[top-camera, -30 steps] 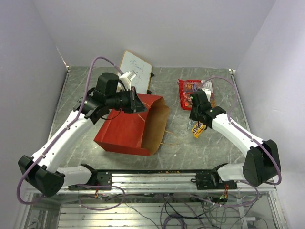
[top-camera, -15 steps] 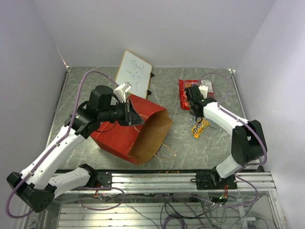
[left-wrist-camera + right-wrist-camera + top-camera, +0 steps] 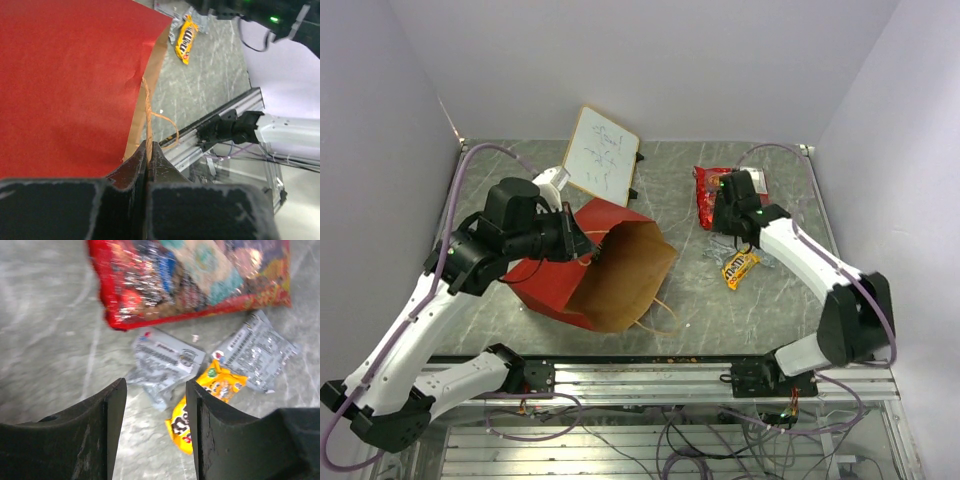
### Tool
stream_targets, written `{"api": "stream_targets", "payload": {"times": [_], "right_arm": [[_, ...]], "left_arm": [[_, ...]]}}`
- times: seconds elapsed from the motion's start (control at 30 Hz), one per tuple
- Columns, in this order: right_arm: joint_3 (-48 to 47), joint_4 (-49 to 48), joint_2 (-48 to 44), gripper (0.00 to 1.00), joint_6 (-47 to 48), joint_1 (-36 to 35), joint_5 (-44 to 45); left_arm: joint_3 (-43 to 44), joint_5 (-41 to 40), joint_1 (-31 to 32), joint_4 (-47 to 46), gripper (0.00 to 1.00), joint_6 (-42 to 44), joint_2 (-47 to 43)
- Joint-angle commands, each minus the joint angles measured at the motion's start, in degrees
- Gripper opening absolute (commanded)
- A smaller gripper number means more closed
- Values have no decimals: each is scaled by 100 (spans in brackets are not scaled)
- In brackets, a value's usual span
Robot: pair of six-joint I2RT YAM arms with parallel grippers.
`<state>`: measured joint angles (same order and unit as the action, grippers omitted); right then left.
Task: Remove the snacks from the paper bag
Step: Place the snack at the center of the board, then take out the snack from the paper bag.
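The paper bag, red outside and brown inside, lies tipped with its open mouth facing front right. My left gripper is shut on its handle; in the left wrist view the jaws pinch the tan twisted handle. The snacks lie on the table at the right: a large red candy bag, silver packets and a yellow packet. My right gripper hovers open just above them, holding nothing.
A white whiteboard leans at the back, behind the bag. A second silver packet lies right of the yellow one. The metal rail with the arm bases runs along the near edge. Walls close in on both sides.
My left arm has drawn back to the left, lifting and turning the bag so its mouth faces more upward. My right gripper has swung toward the candy bag and opened.
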<state>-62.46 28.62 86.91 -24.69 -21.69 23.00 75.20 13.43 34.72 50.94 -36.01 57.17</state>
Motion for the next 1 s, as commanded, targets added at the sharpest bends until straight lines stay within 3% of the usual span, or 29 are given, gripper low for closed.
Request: {"api": "stream_targets", "payload": {"times": [0.0,0.13,0.37,0.53,0.73,0.97], "right_arm": [[287,-526,-887,51,554,-39,-1435],[944,-1303,-1936,54,1149,-395,-2732],[1661,-2046,-3025,54,3016,-1843,-3577],[1774,-2367,-2945,54,4298,-3168,-3960],[2355,-3567,-2926,55,4689,-3712,-4013],[2437,-5447,-1558,59,5310,-4567,-2968]], "left_arm": [[30,-690,17,232,7,-22,-265],[-101,-726,16,76,7,-169,-352],[-3,-859,17,-52,7,-222,-285],[87,-846,17,-124,7,-326,-118],[11,-889,17,-396,7,-560,-210],[-90,-297,17,-604,7,-586,-346]]}}
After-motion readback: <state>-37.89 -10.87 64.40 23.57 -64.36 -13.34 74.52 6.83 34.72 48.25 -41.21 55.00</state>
